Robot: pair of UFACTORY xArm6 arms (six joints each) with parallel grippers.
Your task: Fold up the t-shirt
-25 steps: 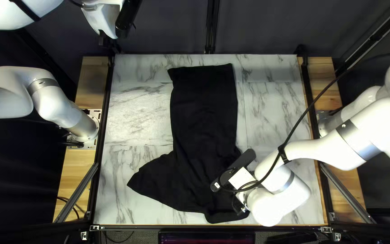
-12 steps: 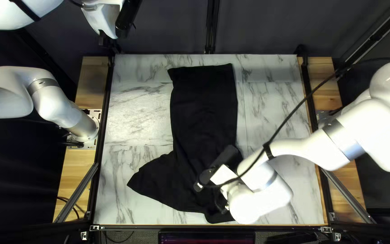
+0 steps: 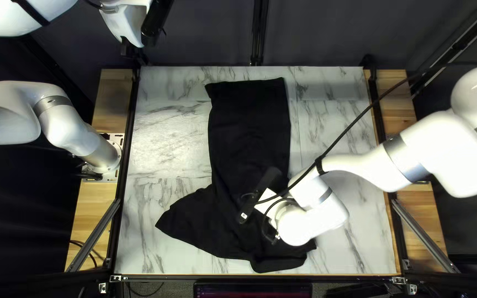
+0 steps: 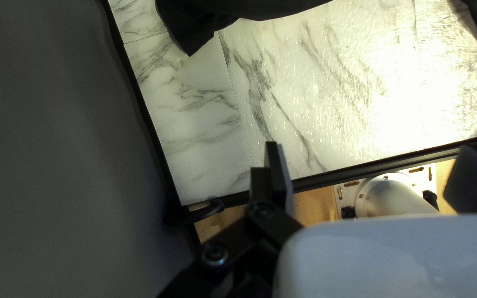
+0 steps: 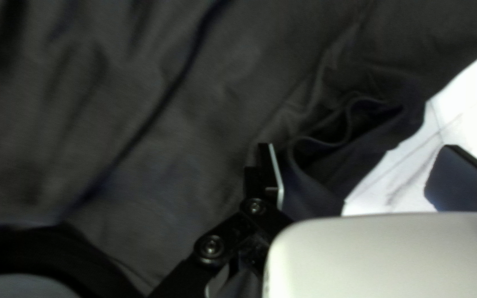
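Find the left gripper point(image 3: 134, 42) released, with fingers wide apart, raised near the far-left corner of the table point(image 3: 167, 121). Find the right gripper point(image 3: 264, 204) likewise released, over the near part of the black t-shirt point(image 3: 249, 127). Note t-shirt lying mid-table, wrinkled and flaring toward the near edge.

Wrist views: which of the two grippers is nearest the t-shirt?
The right gripper: the t-shirt spreads close under it, while the left gripper is held apart, with tabletop showing between it and the cloth.
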